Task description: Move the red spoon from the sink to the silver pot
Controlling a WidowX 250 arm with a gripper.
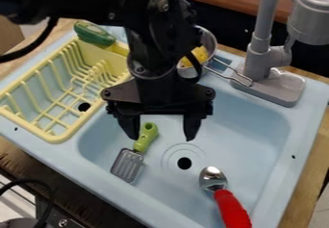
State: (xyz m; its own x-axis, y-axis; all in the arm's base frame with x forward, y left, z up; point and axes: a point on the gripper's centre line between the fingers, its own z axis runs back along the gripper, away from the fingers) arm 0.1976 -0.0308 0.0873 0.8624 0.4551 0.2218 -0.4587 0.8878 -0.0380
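The gripper (pixel 160 134) hangs over the sink (pixel 260 140), jaws apart. The spoon (pixel 228 205) lies in the sink; the pot (pixel 204 49) sits behind the arm.

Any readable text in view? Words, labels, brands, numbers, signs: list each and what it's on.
No legible text: nothing to quote.
Red spoon, green-handled spatula: no lettering seen.
Sink, yellow dish rack, faucet: none seen.
Silver pot: partly hidden behind the arm; no text on what shows.
Arm: small round pale spots look like screw heads, not characters.
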